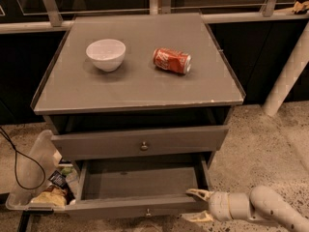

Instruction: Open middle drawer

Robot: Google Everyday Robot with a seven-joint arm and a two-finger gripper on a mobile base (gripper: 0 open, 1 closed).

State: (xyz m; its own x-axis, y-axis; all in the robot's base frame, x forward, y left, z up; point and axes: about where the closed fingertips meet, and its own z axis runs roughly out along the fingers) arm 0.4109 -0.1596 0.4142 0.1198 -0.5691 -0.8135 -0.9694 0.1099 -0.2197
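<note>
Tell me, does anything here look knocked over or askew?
Yes: the red soda can lies on its side on the grey cabinet top, near an upright white bowl. A clear plastic bin of snack packets sits tilted on the floor at left. The robot's tool is at the right front corner of the open grey drawer.

flat grey worktop (140, 88): smooth, matt | wide grey middle drawer (96, 146): same matt front; small round knob (144, 145): dull metal | round white bowl (105, 54): glossy, ceramic-looking | red drink can (172, 61): shiny metal | cream end effector (188, 205), at the lowest drawer's front right corner, fingers spread: smooth plastic | floor (260, 149): speckled, rough
</note>
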